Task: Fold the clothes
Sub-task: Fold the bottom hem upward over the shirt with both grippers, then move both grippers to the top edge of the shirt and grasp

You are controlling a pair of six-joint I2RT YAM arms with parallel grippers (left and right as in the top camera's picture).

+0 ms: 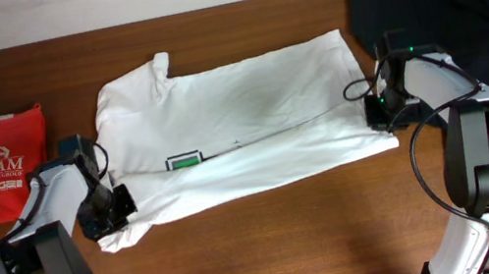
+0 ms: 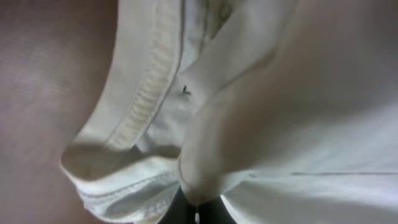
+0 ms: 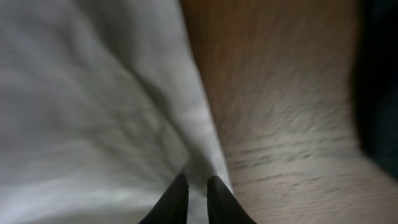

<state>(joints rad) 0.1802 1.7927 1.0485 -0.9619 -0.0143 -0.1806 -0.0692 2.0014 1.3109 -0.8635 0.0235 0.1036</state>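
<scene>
Clamping white T-shirt (image 1: 249,106) in left hand (image 1: 124,201), right hand (image 1: 382,114) part open, green label (image 1: 183,161), red FRAM shirt (image 1: 5,162)

White T-shirt (image 1: 249,106), green label (image 1: 184,161); red shirt (image 1: 5,162), white lettering; black shirt (image 1: 431,1); brown table (image 1: 291,239).

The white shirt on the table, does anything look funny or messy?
A bit messy, yes. The white T-shirt lies sideways, wrinkled, its lower-left corner bunched up where the left gripper pinches it. The black shirt sits in a crumpled heap at the top right. Nothing looks torn or spilled.
</scene>
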